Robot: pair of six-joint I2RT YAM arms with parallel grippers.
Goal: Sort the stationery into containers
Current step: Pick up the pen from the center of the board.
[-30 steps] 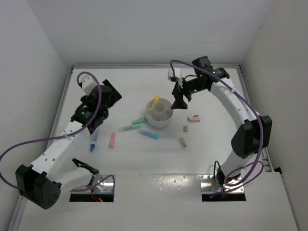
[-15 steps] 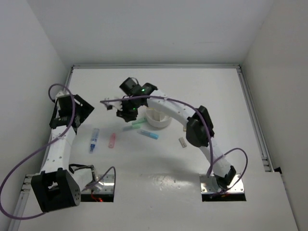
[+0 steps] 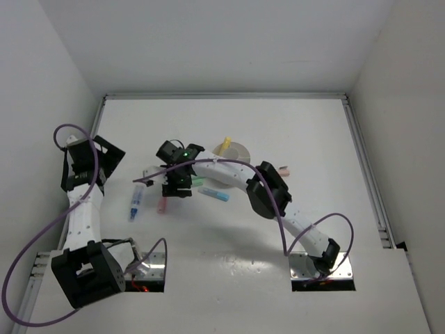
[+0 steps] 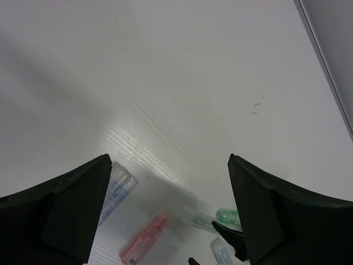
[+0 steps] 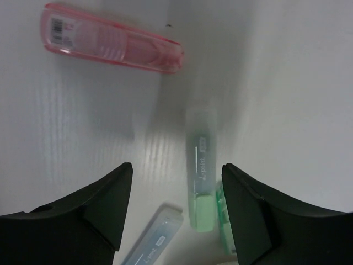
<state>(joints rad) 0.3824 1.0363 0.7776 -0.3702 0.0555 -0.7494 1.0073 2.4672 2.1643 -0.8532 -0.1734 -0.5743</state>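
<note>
The white round organiser [image 3: 240, 149] stands at mid-table, half hidden by my right arm, with a yellow marker [image 3: 224, 145] in it. My right gripper [image 3: 176, 186] is open and low over the table. In its wrist view a green marker [image 5: 201, 176] lies between the open fingers [image 5: 176, 221], with a second green marker [image 5: 223, 223], a light blue marker [image 5: 151, 240] and a pink marker [image 5: 113, 38] nearby. My left gripper [image 3: 104, 158] is open and empty at the far left [image 4: 168, 182]. A blue marker [image 3: 135, 202] lies near it.
A pink eraser block [image 3: 284, 170] lies right of the organiser. My right forearm and elbow [image 3: 264, 188] stretch across the table middle and hide what is under them. The left wrist view shows the blue marker [image 4: 117, 190], pink marker [image 4: 144, 240] and a green marker [image 4: 226, 216].
My right arm has swung from right of the organiser across to the markers on its left and lowered. My left arm has pulled back toward the left wall.
</note>
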